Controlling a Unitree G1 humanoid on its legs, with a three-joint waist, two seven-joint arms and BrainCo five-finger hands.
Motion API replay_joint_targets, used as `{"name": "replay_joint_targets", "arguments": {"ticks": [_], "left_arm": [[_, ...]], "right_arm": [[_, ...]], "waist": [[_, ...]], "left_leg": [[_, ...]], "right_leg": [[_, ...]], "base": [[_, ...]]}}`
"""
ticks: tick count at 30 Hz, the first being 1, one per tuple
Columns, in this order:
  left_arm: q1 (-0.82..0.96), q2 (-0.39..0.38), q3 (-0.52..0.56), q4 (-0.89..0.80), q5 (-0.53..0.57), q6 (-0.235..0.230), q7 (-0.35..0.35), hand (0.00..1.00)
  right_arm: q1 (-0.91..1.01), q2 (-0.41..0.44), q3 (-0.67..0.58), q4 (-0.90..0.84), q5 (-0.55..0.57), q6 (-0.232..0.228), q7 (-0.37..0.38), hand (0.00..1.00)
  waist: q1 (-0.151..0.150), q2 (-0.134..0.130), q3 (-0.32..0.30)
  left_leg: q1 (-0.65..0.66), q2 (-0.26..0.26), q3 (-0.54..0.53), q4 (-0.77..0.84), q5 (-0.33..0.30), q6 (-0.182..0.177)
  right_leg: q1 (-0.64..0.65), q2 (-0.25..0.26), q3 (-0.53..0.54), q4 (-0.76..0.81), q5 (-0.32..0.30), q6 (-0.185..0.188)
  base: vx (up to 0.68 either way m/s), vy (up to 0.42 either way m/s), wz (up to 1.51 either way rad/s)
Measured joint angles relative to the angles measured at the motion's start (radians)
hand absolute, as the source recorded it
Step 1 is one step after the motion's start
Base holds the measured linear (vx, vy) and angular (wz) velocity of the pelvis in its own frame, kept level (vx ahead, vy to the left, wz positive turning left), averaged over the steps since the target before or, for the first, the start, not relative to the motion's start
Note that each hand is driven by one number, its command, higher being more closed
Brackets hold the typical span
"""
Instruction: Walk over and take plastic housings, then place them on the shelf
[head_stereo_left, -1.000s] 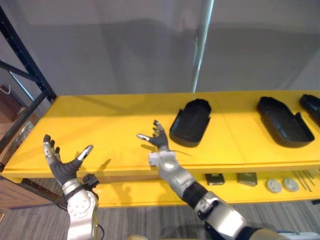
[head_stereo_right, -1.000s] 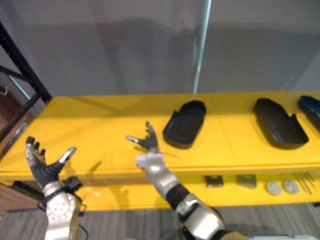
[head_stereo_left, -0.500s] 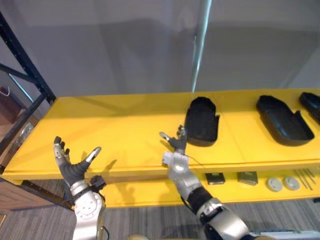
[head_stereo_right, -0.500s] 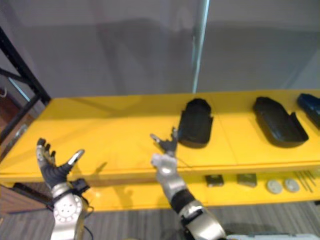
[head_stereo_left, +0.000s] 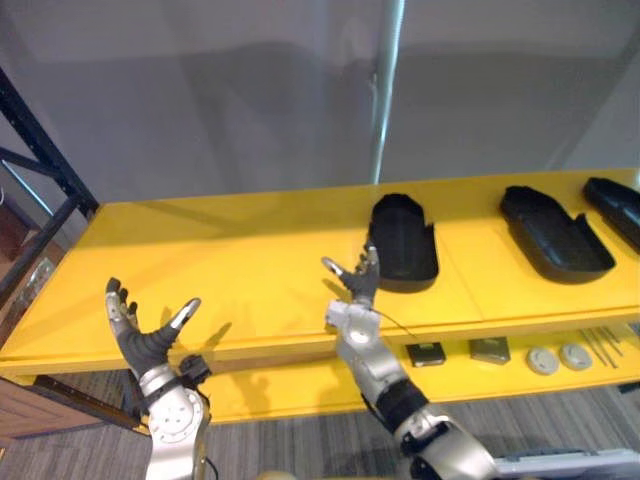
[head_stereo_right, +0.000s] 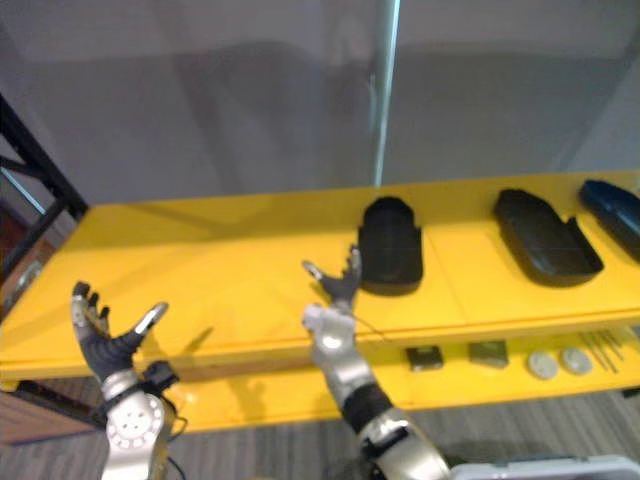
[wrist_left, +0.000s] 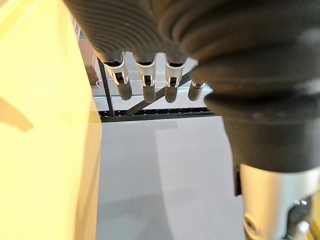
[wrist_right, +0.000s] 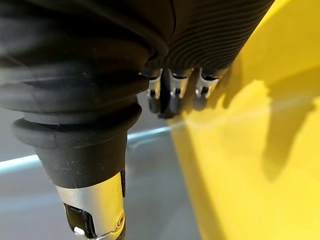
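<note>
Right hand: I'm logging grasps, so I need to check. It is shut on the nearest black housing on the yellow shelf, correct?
Not quite. The right hand is open, fingers spread, beside the nearest black housing on the yellow shelf, gripping nothing; the left eye view shows it.

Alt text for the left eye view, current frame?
The left hand and right hand hover open and empty at the front of a yellow shelf. The right hand is just short of the nearest black housing; two more housings lie farther right.
</note>
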Motion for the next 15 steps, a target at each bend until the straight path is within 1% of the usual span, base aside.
{"name": "replay_joint_targets", "arguments": {"ticks": [4,10,12,15], "left_arm": [[0.000,-0.001,0.000,0.006,0.000,0.000,-0.001,0.00],[0.000,-0.002,0.000,0.007,0.000,-0.001,-0.001,0.00],[0.000,-0.002,0.000,0.009,0.000,-0.001,-0.001,0.00],[0.000,-0.004,0.000,0.014,0.000,-0.001,-0.001,0.00]], "right_arm": [[0.003,-0.002,0.000,-0.004,0.000,0.000,0.000,0.00],[0.024,-0.017,-0.001,-0.037,-0.009,0.000,-0.023,0.00],[0.028,-0.019,-0.001,-0.038,-0.038,0.000,-0.040,0.00],[0.032,-0.021,-0.014,-0.040,-0.040,0.000,-0.041,0.00]], "waist": [[-0.016,0.000,0.000],[-0.019,0.003,-0.001],[-0.019,0.008,-0.005],[-0.020,0.015,-0.009]], "left_leg": [[0.000,0.000,0.001,0.000,0.000,0.000],[0.000,0.001,0.001,0.000,0.000,0.000],[0.000,0.001,0.001,0.000,0.000,0.000],[0.000,0.001,0.001,0.000,0.000,0.000]], "right_leg": [[0.000,0.000,0.001,0.000,0.000,0.000],[-0.001,0.002,0.002,0.000,0.000,0.000],[-0.001,0.002,0.002,0.000,0.000,0.000],[-0.001,0.003,0.002,0.000,0.000,0.000]], "base": [[0.00,0.000,0.00],[0.00,0.000,0.00],[0.00,0.000,0.00],[0.00,0.000,0.00]]}}
